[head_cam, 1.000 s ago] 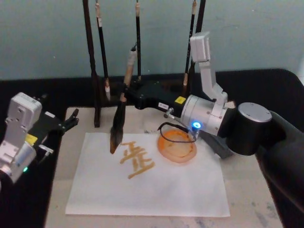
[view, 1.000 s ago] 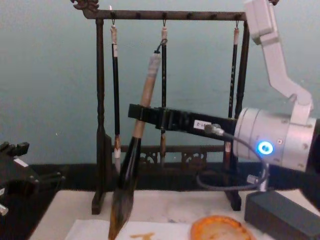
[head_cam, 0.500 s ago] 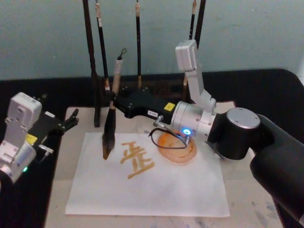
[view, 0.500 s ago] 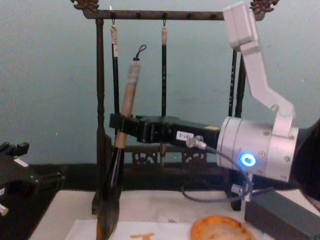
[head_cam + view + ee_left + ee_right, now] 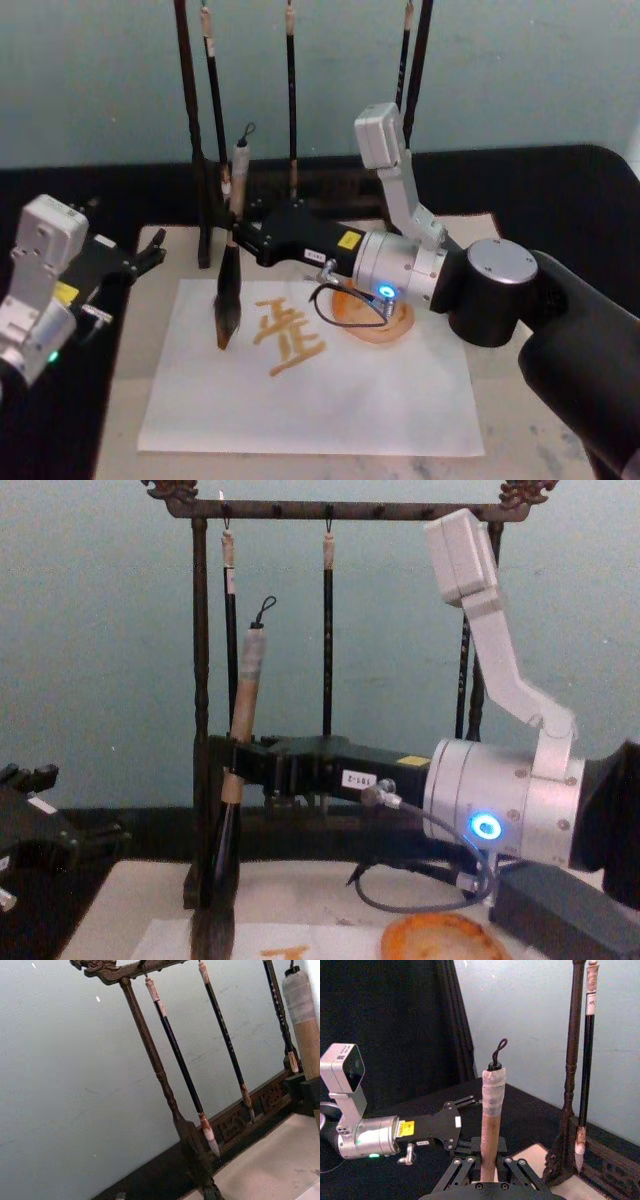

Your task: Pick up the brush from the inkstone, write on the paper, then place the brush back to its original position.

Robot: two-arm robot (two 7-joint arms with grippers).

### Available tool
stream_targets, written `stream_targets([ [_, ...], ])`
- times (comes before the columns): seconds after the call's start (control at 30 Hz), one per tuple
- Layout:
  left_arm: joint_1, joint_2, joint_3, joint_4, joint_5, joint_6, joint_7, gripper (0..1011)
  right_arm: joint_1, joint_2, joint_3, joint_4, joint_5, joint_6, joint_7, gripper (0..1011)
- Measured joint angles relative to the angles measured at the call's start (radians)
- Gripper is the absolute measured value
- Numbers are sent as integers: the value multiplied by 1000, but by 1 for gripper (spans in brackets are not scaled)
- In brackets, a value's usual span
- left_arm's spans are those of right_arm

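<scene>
paper (image 5: 350, 400) white, orange strokes (image 5: 287, 340) | inkstone (image 5: 392, 325) orange | brush (image 5: 228, 298) black-beige

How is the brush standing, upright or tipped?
Nearly upright, leaning slightly: the brush stands tuft-down in the right gripper, loop cord on top, tip at the paper.

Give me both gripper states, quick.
Left gripper: open, holding nothing, parked off to the left.
Right gripper: closed on the thick calligraphy brush with the beige-and-black handle, held roughly upright.
</scene>
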Motion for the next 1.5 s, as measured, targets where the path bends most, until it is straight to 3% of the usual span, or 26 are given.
stream_targets([
  [1.5, 0, 0, 0, 0, 0, 0, 0, 1010, -53, 7, 61, -52, -136, -2, -6, 174],
])
